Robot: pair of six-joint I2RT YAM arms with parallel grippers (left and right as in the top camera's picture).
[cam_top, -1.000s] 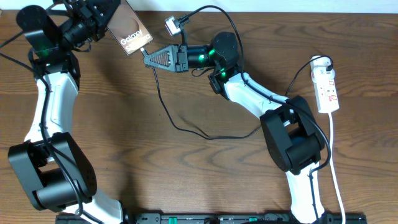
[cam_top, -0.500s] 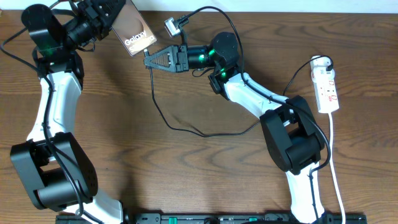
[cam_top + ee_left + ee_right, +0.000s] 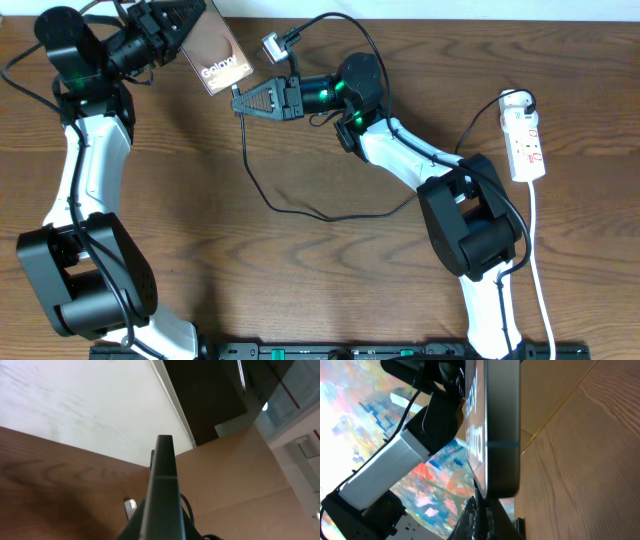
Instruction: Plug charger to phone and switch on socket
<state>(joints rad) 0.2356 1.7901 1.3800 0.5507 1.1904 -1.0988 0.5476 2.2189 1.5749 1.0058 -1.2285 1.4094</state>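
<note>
Though well apart from socket [image 3: 524,135], phone [image 3: 216,55] beside charger [image 3: 247,155].

Phone [image 3: 214,52] in left tool [image 3: 186,24], back left; right tool [image 3: 237,99] with charger [image 3: 248,150] just right of it; socket [image 3: 526,140] far right

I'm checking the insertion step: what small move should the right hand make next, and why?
Probably ease the right hand slightly toward the light copper rectangular phone that the left hand holds up: the thin black charger cable ends in the right hand's grip just off the phone's lower edge, seemingly not yet seated.
</note>
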